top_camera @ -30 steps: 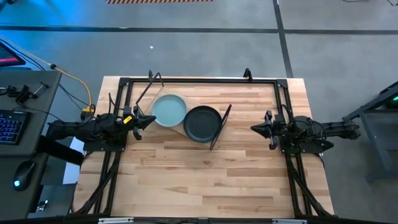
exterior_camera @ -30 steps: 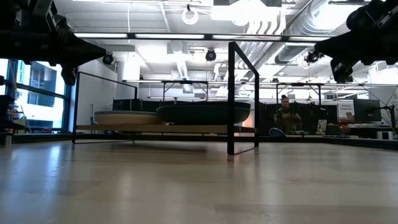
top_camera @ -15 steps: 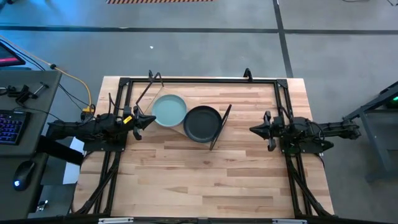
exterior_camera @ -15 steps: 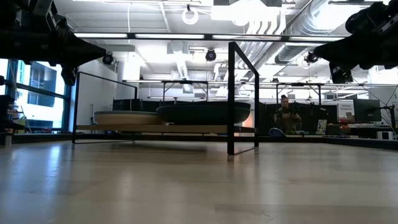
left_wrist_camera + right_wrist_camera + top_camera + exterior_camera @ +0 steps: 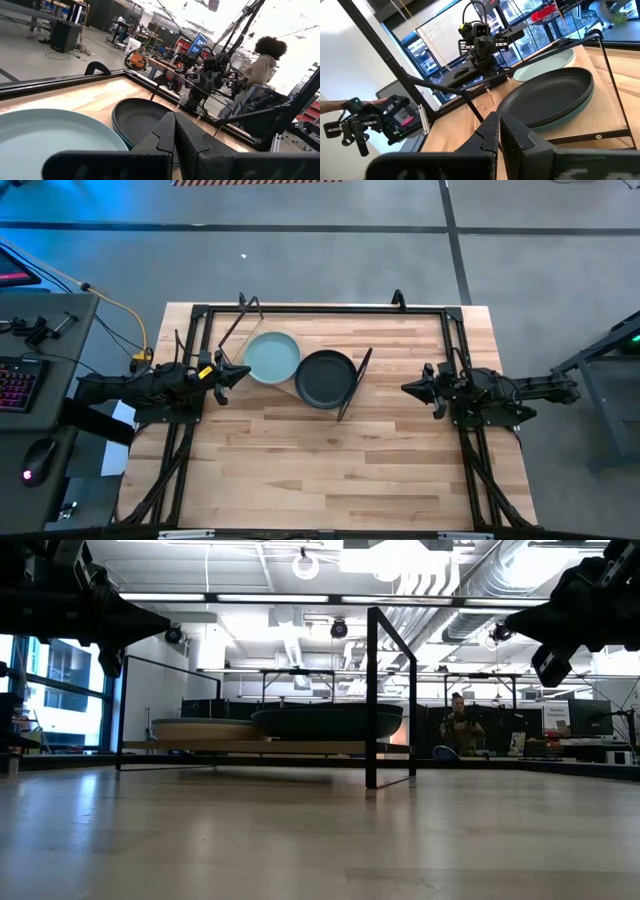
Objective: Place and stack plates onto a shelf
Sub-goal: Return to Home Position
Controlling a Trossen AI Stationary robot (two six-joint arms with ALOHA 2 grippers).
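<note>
Field notes, standing by the table [image 5: 330,470]

- Shelf [image 5: 292,388] sits on the far half of the table, its long axis running slantwise between the two arms
- Two stacks on it, side by side, rims touching or nearly so. Pale blue plate [image 5: 272,357] tops the stack towards the left arm [image 5: 150,385]; black plate [image 5: 325,378] tops the one towards the right arm [image 5: 500,392]
- Green plate [image 5: 568,114] shows as a rim under the black one. From table height the other stack shows a cream-coloured side [image 5: 205,729]
- Left jaws: pressed together, holding nothing, just beside the blue plate's rim and pointing at it
- Right jaws: also pressed together and empty, pointing at the shelf but well apart from it, beyond its black end frame [image 5: 356,383]
- Left arm is clearly the nearer to the plates
- My read: stacking looks done, and both arms are already back at rest. Each arm should stay where it is; the left has the least room, so any sideways swing there risks clipping the blue plate
- A person [image 5: 460,726] stands in the room behind
</note>
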